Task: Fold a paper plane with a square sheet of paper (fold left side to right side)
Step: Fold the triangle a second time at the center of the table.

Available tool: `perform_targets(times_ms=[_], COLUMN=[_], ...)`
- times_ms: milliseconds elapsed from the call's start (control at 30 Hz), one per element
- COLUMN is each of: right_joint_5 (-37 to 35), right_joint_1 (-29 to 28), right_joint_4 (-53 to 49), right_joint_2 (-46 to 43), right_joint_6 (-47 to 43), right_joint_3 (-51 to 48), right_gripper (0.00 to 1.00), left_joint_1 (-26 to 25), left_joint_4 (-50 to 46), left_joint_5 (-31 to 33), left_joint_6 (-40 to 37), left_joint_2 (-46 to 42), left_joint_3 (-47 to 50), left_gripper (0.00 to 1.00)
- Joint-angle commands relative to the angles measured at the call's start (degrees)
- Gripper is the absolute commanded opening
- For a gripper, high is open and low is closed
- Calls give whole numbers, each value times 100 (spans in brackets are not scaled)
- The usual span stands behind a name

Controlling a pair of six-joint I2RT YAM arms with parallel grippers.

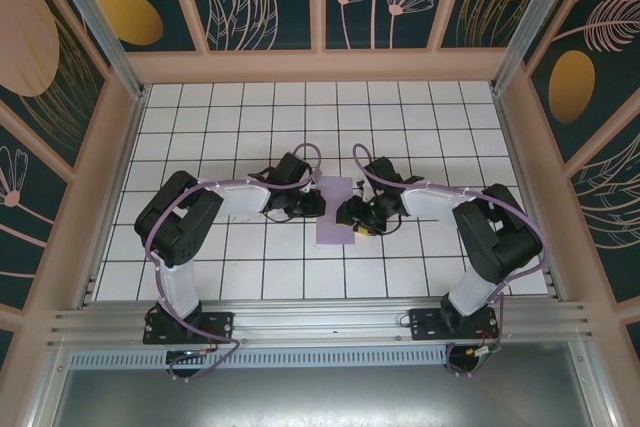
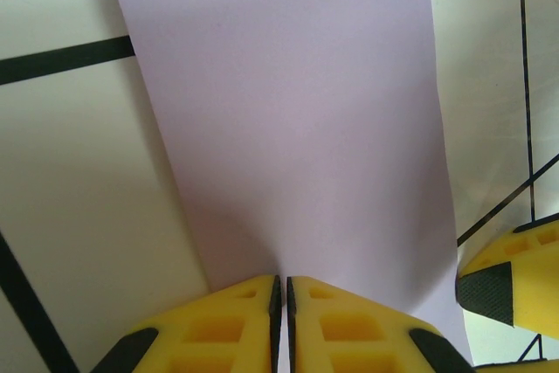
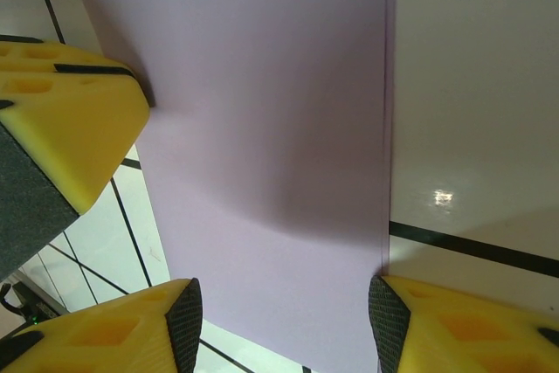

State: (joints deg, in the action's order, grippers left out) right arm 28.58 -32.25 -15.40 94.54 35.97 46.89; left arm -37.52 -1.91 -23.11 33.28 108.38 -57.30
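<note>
The lavender sheet of paper (image 1: 332, 209) lies on the white tiles as a narrow upright rectangle, folded in half. Two stacked edges run along one long side (image 3: 387, 128). My left gripper (image 1: 317, 203) is shut, its yellow fingertips (image 2: 281, 290) together at the paper's (image 2: 288, 120) left long edge. My right gripper (image 1: 352, 217) is open. Its two pads (image 3: 286, 321) stand apart over the sheet, one of them (image 3: 389, 319) at the doubled edge. The left gripper's finger (image 3: 61, 124) shows at the left side of the right wrist view.
The white grid-tiled table (image 1: 250, 117) spreads on all sides, walled by a wooden frame (image 1: 320, 65) and patterned panels. A metal rail (image 1: 320, 319) runs along the near edge by the arm bases. A right finger (image 2: 502, 290) shows low right in the left wrist view.
</note>
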Motion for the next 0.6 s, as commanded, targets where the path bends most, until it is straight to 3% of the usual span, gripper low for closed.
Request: perform_targets(times_ms=[0, 567], right_joint_5=[-242, -335], right_joint_1=[17, 11], right_joint_4=[-261, -293], right_joint_2=[-51, -68], right_joint_6=[-19, -37], right_joint_3=[93, 162], right_gripper=[56, 58], left_joint_1=[-56, -62], left_joint_4=[-108, -117], left_joint_5=[114, 114], left_joint_6=[3, 3], left_joint_2=[-52, -31], left_joint_3=[123, 122], left_gripper=[16, 16])
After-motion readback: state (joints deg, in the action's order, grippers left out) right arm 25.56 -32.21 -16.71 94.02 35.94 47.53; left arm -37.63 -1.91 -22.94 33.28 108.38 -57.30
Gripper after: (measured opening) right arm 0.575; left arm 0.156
